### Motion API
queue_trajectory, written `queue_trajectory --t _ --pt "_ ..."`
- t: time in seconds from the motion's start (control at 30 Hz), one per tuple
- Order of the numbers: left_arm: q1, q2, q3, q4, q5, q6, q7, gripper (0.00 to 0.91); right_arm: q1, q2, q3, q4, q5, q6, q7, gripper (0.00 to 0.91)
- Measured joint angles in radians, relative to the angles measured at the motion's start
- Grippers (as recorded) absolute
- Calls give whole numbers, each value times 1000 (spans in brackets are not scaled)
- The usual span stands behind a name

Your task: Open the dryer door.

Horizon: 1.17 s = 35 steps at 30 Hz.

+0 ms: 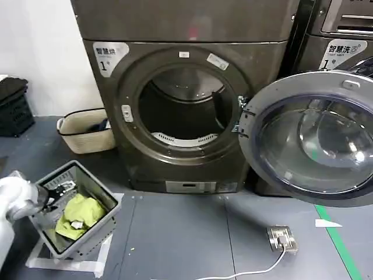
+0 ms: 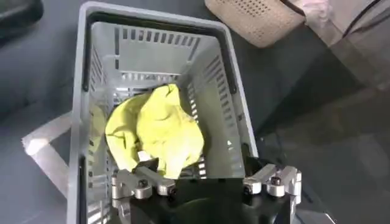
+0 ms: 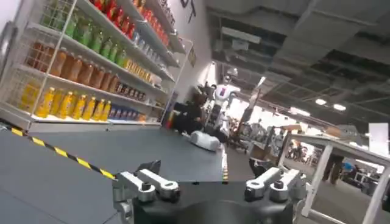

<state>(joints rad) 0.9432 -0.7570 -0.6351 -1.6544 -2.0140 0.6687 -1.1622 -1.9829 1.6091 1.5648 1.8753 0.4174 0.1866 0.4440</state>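
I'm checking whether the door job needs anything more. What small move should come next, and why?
Probably none on the door: it already hangs swung wide to the right, the drum fully exposed. A sensible next move is lowering the left pincer, open above the grey basket, onto the yellow cloth inside. The right pincer is open too, aimed away at shelves.

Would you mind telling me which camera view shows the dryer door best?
The head view: the dryer door hangs swung wide open beside the drum opening. The left wrist view looks into a grey basket; the right wrist view faces shop shelves.
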Motion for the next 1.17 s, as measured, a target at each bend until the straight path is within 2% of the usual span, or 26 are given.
queue_trajectory --t 0.33,0.83,1.17 --pt "7 6 -2 6 -8 4 -2 907 1 0 0 -13 0 5 0 907" --pt "5 -2 17 21 -36 67 -16 907 0 0 5 -8 6 1 -1 907" --pt "1 -10 25 18 -60 68 -31 907 -1 0 7 -18 8 8 -4 907"
